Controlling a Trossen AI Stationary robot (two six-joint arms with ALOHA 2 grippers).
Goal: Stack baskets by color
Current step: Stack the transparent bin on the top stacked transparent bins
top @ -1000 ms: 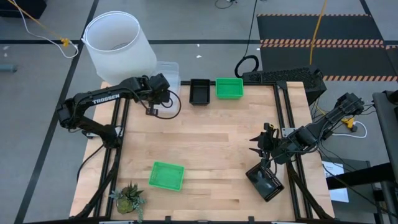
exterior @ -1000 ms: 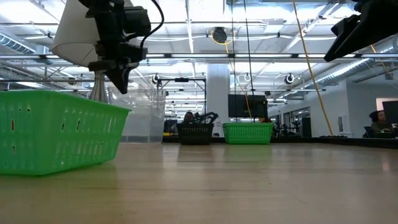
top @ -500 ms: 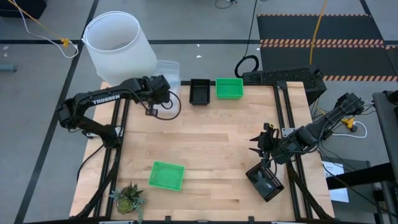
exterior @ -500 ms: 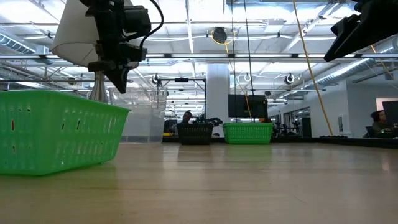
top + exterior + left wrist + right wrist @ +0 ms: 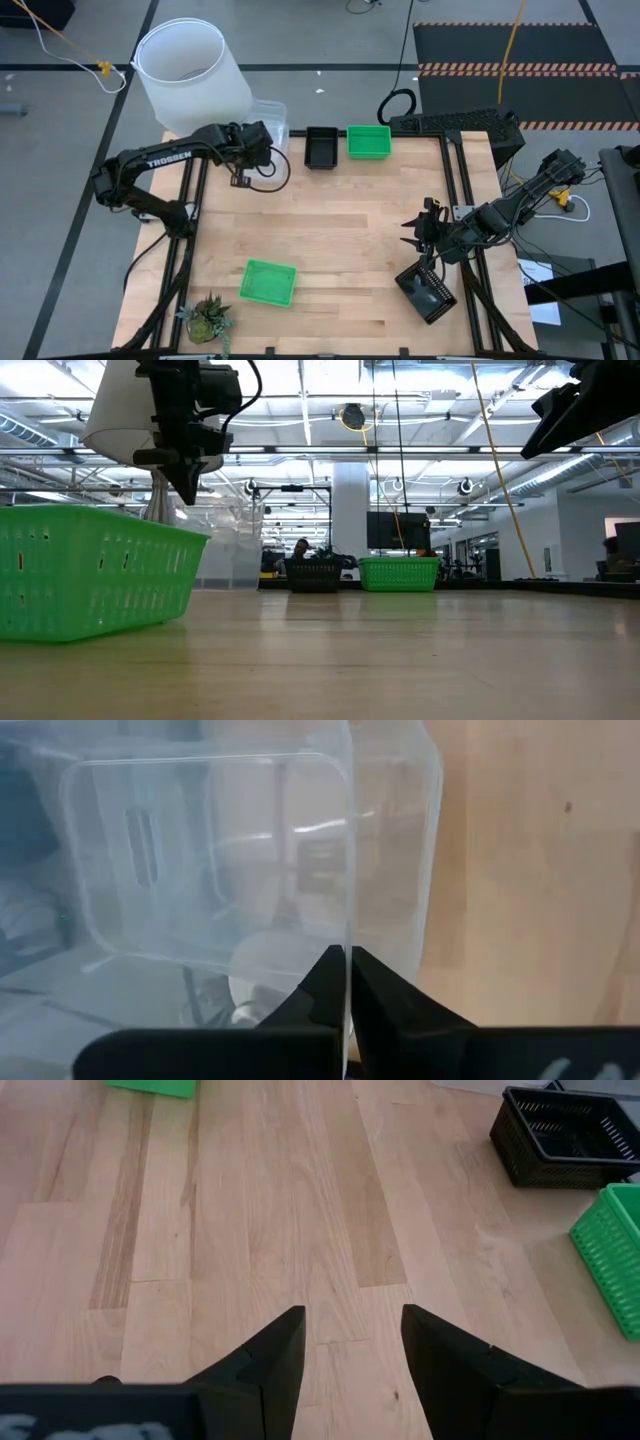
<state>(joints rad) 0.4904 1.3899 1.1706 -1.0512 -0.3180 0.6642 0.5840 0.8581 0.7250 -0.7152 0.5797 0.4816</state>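
The left arm reaches toward the far left corner of the surface, its tool (image 5: 347, 982) with fingers pinched together. The right arm is folded at the near right edge, its tool (image 5: 352, 1342) partly open, held above the wood.

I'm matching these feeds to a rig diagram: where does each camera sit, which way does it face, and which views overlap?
High: above the table, looking down; both arms show.
Low: at tabletop height, looking across at a green basket; left gripper hangs above.
Left wrist: past shut fingers pinching the clear basket wall.
Right wrist: past open fingers at bare wood, black basket beyond.
Shared: high and right wrist both show that black basket.
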